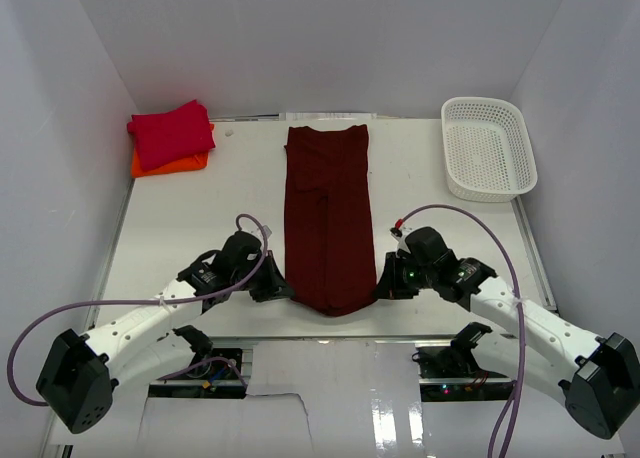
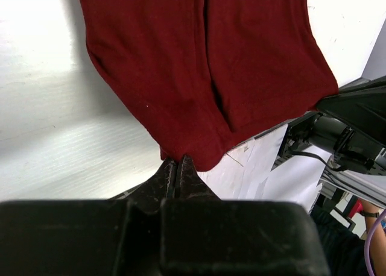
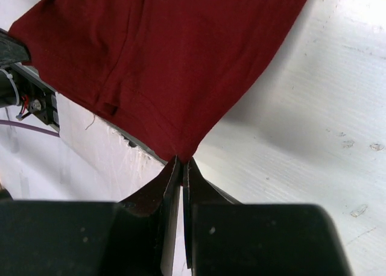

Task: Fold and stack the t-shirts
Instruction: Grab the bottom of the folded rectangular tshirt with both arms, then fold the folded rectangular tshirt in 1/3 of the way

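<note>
Left end effector (image 2: 179, 160) and right end effector (image 3: 182, 161) each pinch a near corner of the dark maroon t-shirt (image 1: 328, 218).

Both end effectors are squeezed tight on the cloth, the left one on the near left corner and the right one on the near right corner. Both are low at the near side of the tabletop (image 1: 200, 228). The maroon shirt lies in one long strip down the middle, sides folded in, reaching to the far edge. There are three t-shirts in all: the bright red t-shirt (image 1: 172, 133) sits folded on top of the orange t-shirt (image 1: 165, 164) in the far left corner. One white mesh basket (image 1: 520, 153) stands at the far right, well apart from the shirts.
</note>
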`<act>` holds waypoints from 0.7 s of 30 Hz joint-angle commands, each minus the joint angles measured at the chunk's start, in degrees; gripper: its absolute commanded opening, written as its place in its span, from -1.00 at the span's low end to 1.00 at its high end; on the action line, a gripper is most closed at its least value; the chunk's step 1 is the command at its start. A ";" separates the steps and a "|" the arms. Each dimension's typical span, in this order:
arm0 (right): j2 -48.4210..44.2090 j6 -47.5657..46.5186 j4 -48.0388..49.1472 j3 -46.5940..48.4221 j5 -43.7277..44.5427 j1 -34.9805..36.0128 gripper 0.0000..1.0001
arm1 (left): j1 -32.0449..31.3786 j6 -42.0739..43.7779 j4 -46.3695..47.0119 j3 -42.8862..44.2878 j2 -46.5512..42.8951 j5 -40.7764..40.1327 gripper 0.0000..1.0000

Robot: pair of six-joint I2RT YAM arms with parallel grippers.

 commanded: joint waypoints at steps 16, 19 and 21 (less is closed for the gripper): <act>10.76 -12.32 -3.85 16.88 -3.95 -7.22 -0.84 | 15.05 12.76 -0.57 13.45 8.70 8.74 -1.00; 13.05 -13.90 -3.85 18.99 -4.57 -8.62 -0.85 | 15.58 13.73 0.75 16.00 12.22 9.45 -1.00; 14.80 -14.60 -3.77 20.23 -4.83 -9.68 -0.85 | 16.02 14.25 1.63 17.50 13.71 9.54 -1.00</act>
